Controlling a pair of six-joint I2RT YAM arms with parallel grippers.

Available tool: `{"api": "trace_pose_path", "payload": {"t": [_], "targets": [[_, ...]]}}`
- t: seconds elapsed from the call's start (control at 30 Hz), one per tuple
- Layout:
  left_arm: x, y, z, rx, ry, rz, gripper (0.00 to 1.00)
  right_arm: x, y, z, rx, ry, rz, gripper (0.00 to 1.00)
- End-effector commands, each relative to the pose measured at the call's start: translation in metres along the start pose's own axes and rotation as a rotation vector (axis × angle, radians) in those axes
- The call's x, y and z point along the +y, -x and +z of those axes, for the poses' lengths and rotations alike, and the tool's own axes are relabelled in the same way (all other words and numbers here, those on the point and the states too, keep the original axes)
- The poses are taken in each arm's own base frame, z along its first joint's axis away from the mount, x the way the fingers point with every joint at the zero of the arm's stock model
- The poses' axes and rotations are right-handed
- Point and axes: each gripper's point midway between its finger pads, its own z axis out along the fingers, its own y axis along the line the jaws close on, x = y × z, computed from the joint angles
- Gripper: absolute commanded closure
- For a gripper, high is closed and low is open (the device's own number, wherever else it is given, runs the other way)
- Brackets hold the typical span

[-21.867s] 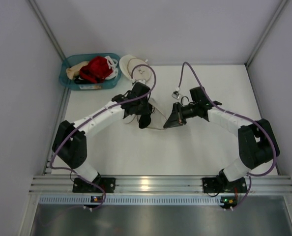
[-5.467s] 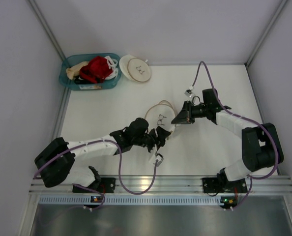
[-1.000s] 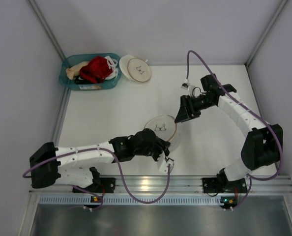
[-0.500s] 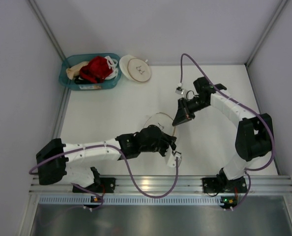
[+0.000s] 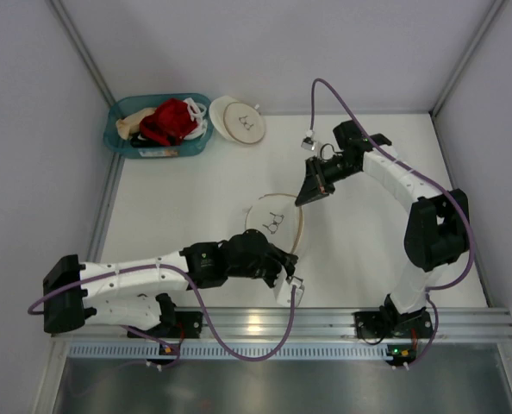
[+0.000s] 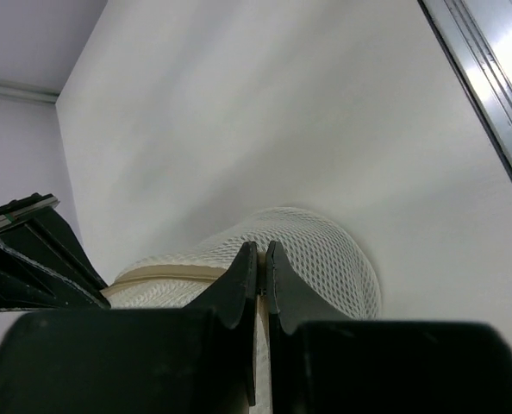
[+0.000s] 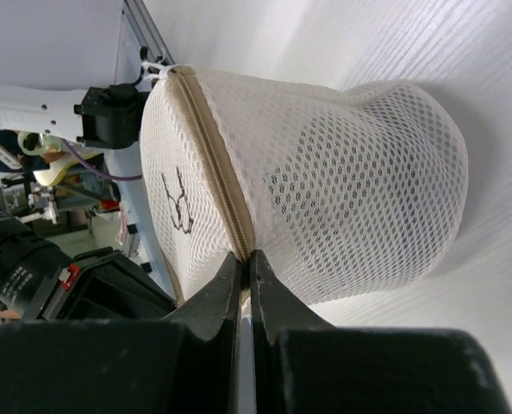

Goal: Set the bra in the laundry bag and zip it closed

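Note:
The laundry bag (image 5: 273, 222) is a round cream mesh bag with a small dark mark on its lid, held lid up at mid-table. My left gripper (image 5: 279, 261) is shut on its near rim; in the left wrist view the jaws (image 6: 260, 252) pinch the mesh (image 6: 325, 254) at the zip line. My right gripper (image 5: 306, 197) is shut on the far rim; in the right wrist view it (image 7: 246, 255) pinches the tan zip seam of the bag (image 7: 351, 172). The zip looks closed along the stretch that shows. The black bra is hidden; only a dim darker patch shows through the mesh.
A teal basket (image 5: 118, 138) with red and beige garments stands at the back left. A second round bag with a tan-rimmed lid (image 5: 239, 121) lies beside it. Side walls stand left and right. A metal rail (image 5: 265, 323) runs along the near edge.
The right gripper has moved back and left along the bag's rim. The left arm has drawn left and nearer. The bag has turned and shifted slightly left between them.

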Motion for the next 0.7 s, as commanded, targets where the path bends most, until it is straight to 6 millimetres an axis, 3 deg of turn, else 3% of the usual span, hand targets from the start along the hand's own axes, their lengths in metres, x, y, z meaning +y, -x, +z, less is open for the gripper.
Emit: {"api": "trace_pose_path", "payload": {"t": [0.0,0.03,0.13,0.17,0.27,0.5,0.67], "targets": [[-0.044,0.014,-0.007,-0.048,-0.145,-0.11,1.0,0.011,0.041,-0.005,-0.109,0.007,-0.139,1.0],[-0.045,0.014,-0.008,-0.047,-0.147,-0.124,1.0,0.012,0.044,-0.006,-0.119,0.006,-0.144,1.0],[-0.036,0.019,-0.007,-0.032,-0.115,-0.226,1.0,0.024,0.053,-0.012,-0.145,0.014,-0.159,0.74],[-0.032,0.015,-0.001,0.002,-0.105,-0.261,1.0,0.026,0.053,-0.014,-0.15,0.009,-0.165,0.59],[-0.016,0.016,0.011,0.048,-0.061,-0.358,1.0,0.023,0.047,-0.024,-0.157,-0.031,-0.176,0.4],[0.024,0.011,0.025,0.093,0.088,-0.423,1.0,0.003,0.002,-0.046,-0.093,-0.093,-0.113,0.36],[0.039,0.009,0.034,0.107,0.144,-0.442,1.0,-0.001,-0.028,-0.04,-0.056,-0.084,-0.036,0.37]]}}
